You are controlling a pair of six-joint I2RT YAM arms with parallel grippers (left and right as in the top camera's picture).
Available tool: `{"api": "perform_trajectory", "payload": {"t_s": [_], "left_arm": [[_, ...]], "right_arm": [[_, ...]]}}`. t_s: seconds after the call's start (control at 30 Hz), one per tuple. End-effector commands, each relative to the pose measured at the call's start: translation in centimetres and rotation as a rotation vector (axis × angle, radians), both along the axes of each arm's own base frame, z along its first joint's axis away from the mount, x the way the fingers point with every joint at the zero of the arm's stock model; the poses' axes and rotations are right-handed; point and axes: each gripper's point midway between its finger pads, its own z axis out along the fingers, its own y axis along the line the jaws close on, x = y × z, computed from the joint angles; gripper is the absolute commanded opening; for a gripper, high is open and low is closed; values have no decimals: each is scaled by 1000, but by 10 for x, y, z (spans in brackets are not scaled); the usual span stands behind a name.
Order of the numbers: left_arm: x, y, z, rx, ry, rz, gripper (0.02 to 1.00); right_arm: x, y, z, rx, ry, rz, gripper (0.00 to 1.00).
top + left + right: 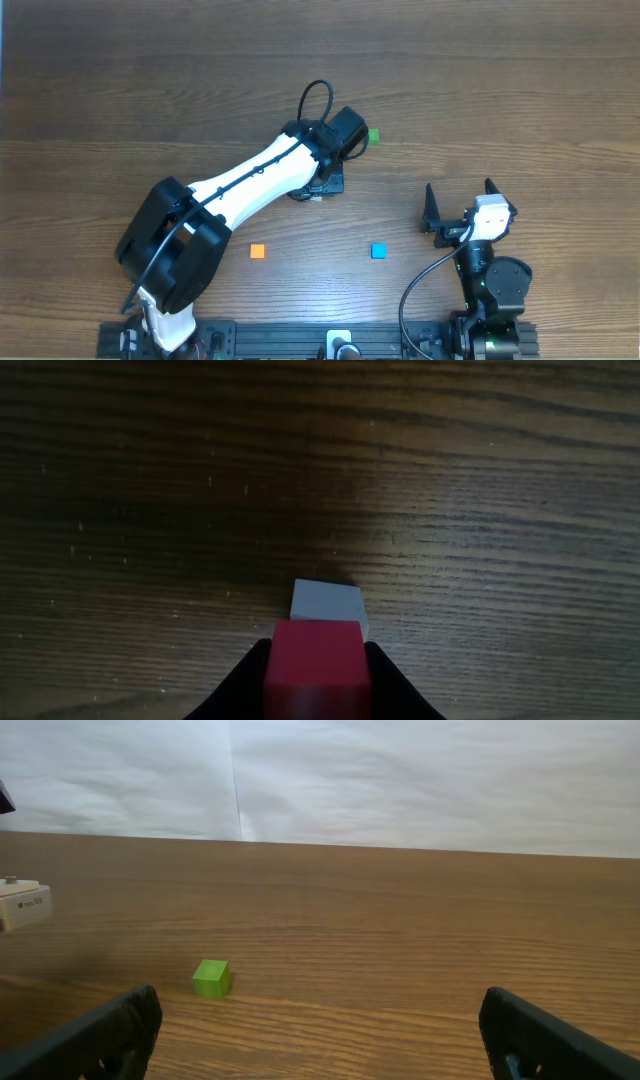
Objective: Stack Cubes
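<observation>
A brown wood-grain tabletop (120, 80) lies under both arms, with a white wall (400, 780) behind it. Your left jaws are clamped on a red cube (315, 660). A white cube (328, 602) sits on the wood just past it, and you can't tell whether the two touch. Your right jaws stand wide apart, holding nothing. A green cube (373, 135) sits just beyond the left arm's wrist. Nearer the bases, an orange cube (258, 251) and a blue cube (378, 250) lie well apart.
</observation>
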Motion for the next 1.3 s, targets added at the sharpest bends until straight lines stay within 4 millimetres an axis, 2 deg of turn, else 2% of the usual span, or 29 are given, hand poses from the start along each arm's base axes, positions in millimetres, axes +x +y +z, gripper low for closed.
{"api": "perform_trajectory", "payload": {"t_s": [0.03,0.7,1.0,1.3], "left_arm": [[1,4,-7,15,6,18,40],[-1,0,-12,-7,21,15,56],[-2,1,-14,-4,24,15,231],[-1,1,-14,-4,24,15,612]], "right_arm": [[0,0,-1,-7,-1,4,991],[0,0,-1,-7,-1,4,991],[0,0,-1,-7,-1,4,991],[0,0,-2,-7,-1,4,991]]}}
